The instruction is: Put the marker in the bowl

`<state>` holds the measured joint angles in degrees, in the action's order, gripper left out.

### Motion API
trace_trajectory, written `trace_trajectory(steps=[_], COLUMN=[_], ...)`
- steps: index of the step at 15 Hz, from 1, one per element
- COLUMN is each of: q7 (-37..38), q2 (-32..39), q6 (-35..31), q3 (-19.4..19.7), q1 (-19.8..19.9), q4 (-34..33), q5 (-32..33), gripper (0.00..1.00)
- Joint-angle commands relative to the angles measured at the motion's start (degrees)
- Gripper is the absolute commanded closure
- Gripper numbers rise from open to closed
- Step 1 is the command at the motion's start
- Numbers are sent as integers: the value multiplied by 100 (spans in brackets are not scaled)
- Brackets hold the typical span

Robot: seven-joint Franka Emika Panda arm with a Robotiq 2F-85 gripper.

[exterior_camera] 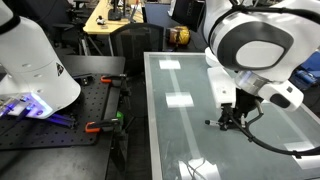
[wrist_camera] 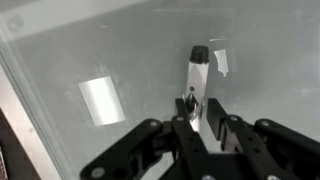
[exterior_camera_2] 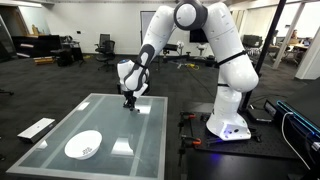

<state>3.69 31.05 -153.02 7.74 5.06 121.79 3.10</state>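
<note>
The marker (wrist_camera: 199, 82) lies on the glass table, with a whitish body and a black cap at its far end. In the wrist view my gripper (wrist_camera: 200, 118) has its two fingers around the marker's near part, still closing on it. In both exterior views the gripper (exterior_camera: 228, 120) (exterior_camera_2: 129, 103) is down at the table surface, and the marker can be made out between the fingers in the first. The white bowl (exterior_camera_2: 83, 146) sits near the front corner of the table, well away from the gripper.
The glass table (exterior_camera_2: 120, 125) reflects ceiling lights. A black bench with clamps (exterior_camera: 100, 125) stands beside the table. A white flat object (exterior_camera_2: 36, 128) lies on the floor next to the table. The robot base (exterior_camera_2: 228, 125) stands at the table's side.
</note>
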Motion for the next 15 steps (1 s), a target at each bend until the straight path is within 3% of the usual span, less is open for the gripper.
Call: trace_trajectory(steps=[1, 3, 15], q7=[-144, -94, -108], q2=[71, 2, -1224], q6=[-40, -6, 84], q3=[-107, -65, -30], q1=[126, 71, -393], q4=[-123, -108, 241], q5=[-132, -80, 528], gripper=[100, 95, 95])
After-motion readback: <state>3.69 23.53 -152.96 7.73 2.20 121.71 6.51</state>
